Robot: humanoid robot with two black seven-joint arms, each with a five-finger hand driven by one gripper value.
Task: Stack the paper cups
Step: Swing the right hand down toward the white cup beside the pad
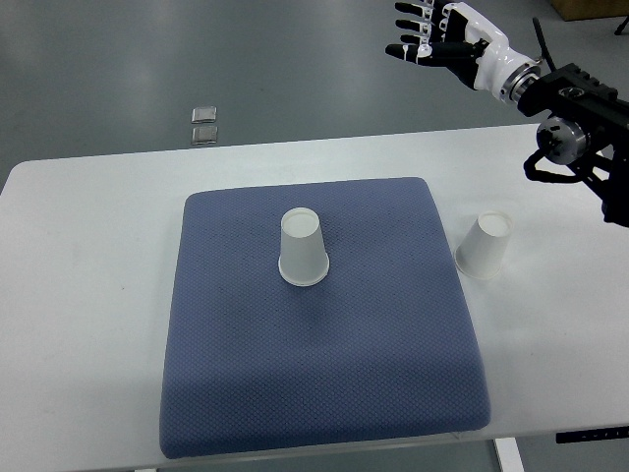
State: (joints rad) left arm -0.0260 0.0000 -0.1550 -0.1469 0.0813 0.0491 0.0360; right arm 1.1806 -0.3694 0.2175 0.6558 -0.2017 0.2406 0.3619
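A white worktop (88, 295) carries a blue-grey textured mat (324, 374) that covers most of its middle. One white paper cup (302, 248) stands upside down on the mat, a little behind the mat's centre, its wider rim resting on the fabric and its closed base facing up. A second paper cup (486, 246) also stands inverted, on the bare worktop just beside the mat's right edge and apart from it; it seems to lean slightly to the right, though the steep angle makes that hard to judge.

The right robot hand (425, 37) shows at the upper right, raised beyond the far edge of the worktop and well apart from both cups. Its fingers are spread loosely and hold nothing. Its black and white forearm runs off toward the right edge.

On the grey floor (98, 79) behind the worktop lie two small square plates (204, 125).
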